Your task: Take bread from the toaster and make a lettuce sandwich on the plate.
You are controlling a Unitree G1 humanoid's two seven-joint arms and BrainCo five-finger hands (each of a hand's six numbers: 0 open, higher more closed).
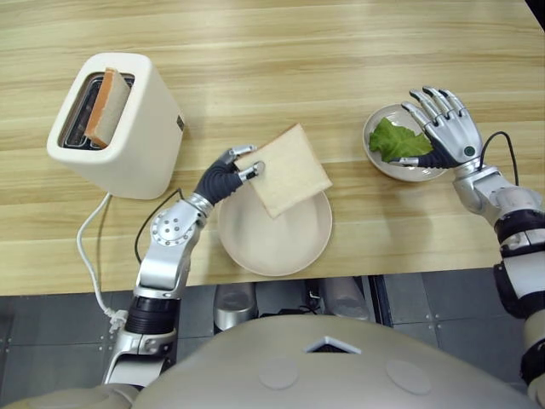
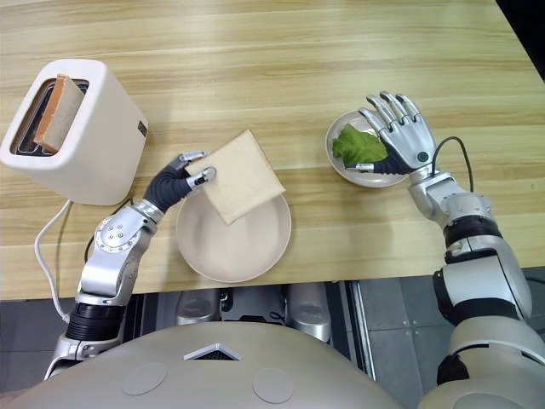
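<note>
Left hand (image 1: 223, 181) clasps the bread slice (image 1: 294, 170) over the plate (image 1: 272, 247), probably laying it flat next; right hand (image 1: 447, 132), fingers (image 1: 436, 100) spread, above lettuce (image 1: 392, 141) at three o'clock.

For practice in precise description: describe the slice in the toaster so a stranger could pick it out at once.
Find the white toaster on the table's left side. A bread slice stands on edge inside it. Unlike the other slice, held by the left hand over the plate, it is browner and untouched.
</note>
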